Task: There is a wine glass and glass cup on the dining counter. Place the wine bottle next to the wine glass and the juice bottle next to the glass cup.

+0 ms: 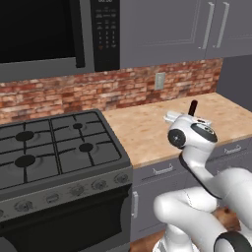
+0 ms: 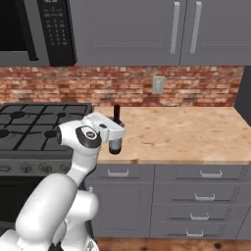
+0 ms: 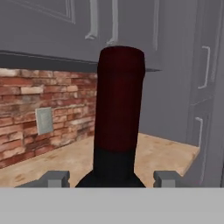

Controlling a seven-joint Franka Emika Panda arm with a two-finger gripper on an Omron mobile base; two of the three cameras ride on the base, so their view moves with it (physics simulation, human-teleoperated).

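wine bottle [image 3: 119,118], clamped upright in end effector [image 3: 112,179], widely parted

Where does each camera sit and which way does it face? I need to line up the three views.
Left base view: behind the arm's left, looking down over stove and counter; arm at lower right.
Right base view: behind its right, facing counter and brick wall; arm at lower left.
Hand view: on the hand, looking along the tool at the wine bottle.
All share the bottle.

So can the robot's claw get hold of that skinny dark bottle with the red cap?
Probably yes: the slim dark bottle with the red cap already stands between the claw fingers, nothing blocking.
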